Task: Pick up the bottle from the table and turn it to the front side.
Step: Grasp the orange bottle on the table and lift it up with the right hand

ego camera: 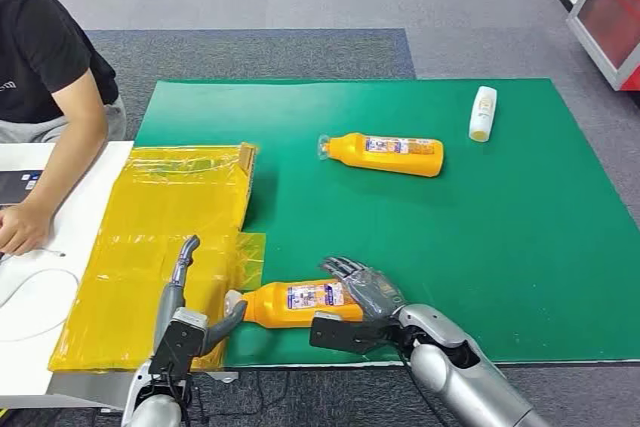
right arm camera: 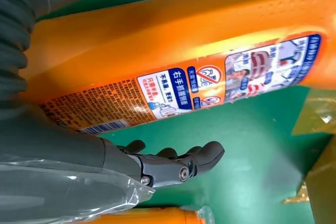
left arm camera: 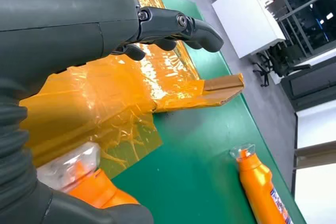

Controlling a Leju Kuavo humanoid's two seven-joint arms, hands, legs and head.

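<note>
The near orange bottle [ego camera: 302,302] is lying on its side at the front edge of the green tabletop [ego camera: 490,247], cap pointing toward the yellow plastic sheet [ego camera: 151,247], its printed label facing up; the right hand [ego camera: 362,297] is reaching over the bottle's base end, fingers [ego camera: 343,269] down beside the body's far side, thumb on its near side, and not yet wrapped around it, so that hand is holding nothing; in the right wrist view the bottle [right arm camera: 178,51] is passing just beside the fingers [right arm camera: 198,156] with green mat showing between them. The left hand [ego camera: 189,317] is waiting near the cap end, its fingers apart and empty, thumb pointing toward the cap. A second orange bottle [ego camera: 385,155] and a small white bottle [ego camera: 483,113] are lying further back, well apart from both hands. To do this grasp well, the right hand is probably best keeping fingers and thumb bracketing the body's thick part, then closing evenly; a pinch near the base risks the smooth bottle rolling or skidding off the tabletop's edge; lifting before rotating should be keeping the label from scraping.
</note>
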